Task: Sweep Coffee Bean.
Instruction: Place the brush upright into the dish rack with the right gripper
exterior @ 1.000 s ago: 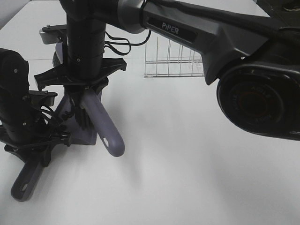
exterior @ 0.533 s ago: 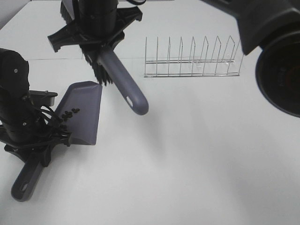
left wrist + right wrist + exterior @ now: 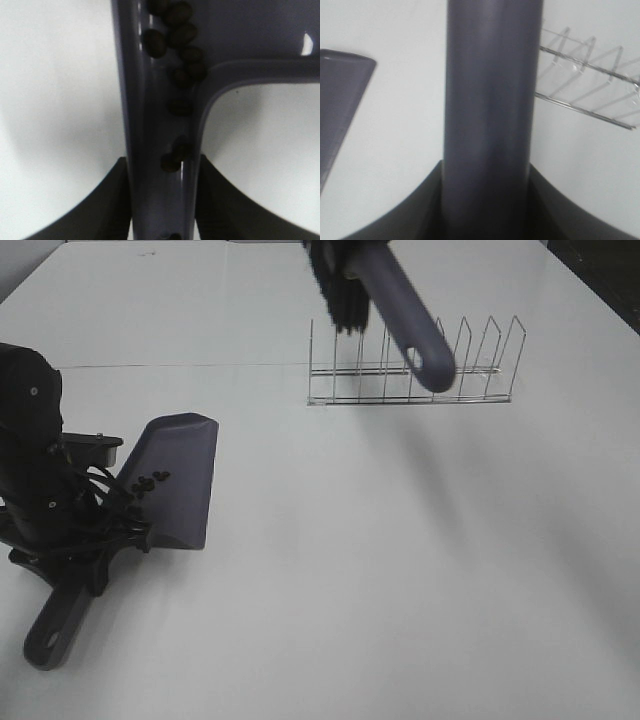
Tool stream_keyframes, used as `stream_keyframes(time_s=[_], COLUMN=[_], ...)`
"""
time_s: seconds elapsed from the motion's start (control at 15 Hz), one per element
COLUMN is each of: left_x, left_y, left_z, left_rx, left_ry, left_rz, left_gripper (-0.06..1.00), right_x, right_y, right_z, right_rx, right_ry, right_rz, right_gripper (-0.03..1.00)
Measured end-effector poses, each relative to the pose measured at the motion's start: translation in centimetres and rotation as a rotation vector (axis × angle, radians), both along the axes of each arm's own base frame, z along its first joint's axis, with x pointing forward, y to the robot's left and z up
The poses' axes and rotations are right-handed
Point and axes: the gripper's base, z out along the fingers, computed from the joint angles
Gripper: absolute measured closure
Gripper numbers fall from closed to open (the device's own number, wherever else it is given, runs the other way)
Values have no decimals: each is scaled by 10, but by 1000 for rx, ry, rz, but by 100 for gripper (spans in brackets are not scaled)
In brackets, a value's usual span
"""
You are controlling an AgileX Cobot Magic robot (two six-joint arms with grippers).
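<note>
The grey-purple dustpan (image 3: 180,480) lies on the white table at the left. Several coffee beans (image 3: 150,482) sit in it near the handle. In the left wrist view the coffee beans (image 3: 180,35) lie along the pan's handle (image 3: 155,125). My left gripper (image 3: 80,550) is shut on that handle, and its fingers (image 3: 107,200) flank it. My right gripper (image 3: 487,172) is shut on the brush handle (image 3: 490,100). It holds the brush (image 3: 405,310) high over the wire rack, with the black bristles (image 3: 338,290) at the far end. The right gripper itself is out of the exterior view.
A wire dish rack (image 3: 410,375) stands at the back, right of centre, and also shows in the right wrist view (image 3: 590,75). The dustpan's edge (image 3: 340,95) shows in the right wrist view. The left arm's black body (image 3: 35,460) stands over the table's left edge.
The right arm has lifted the brush away from the dustpan and carried it up and to the right, over the rack. The beans in the pan are now uncovered. The left arm has not moved.
</note>
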Motion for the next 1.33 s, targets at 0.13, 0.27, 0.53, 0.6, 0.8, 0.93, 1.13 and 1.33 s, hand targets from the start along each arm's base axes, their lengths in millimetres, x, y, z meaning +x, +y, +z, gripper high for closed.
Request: stream_keyframes(time_s=[0.13, 0.27, 0.53, 0.6, 0.8, 0.93, 1.13, 1.33], left_x=[0, 0, 0, 0, 0, 0, 0, 0], left_y=[0, 0, 0, 0, 0, 0, 0, 0], left_z=[0, 0, 0, 0, 0, 0, 0, 0], left_rx=[0, 0, -1, -1, 2, -1, 2, 2], left_ry=[0, 0, -1, -1, -3, -2, -3, -3], left_rz=[0, 0, -3, -3, -7, -3, -7, -7], left_gripper=[60, 60, 60, 60, 60, 60, 60, 60], right_x=[5, 8, -3, -7, -11, -9, -4, 9], right_y=[-46, -108, -139, -138, -136, -133, -132, -129], right_z=[-9, -35, -82, -91, -104, -118, -140, -145], right_rx=[-26, -50, -76, -71, -55, -51, -72, -65], right_ry=[65, 189, 368, 404, 462, 498, 548, 533], right_rz=[-95, -231, -304, -305, -310, -313, -316, -315], right_gripper=[66, 66, 66, 66, 66, 66, 66, 66])
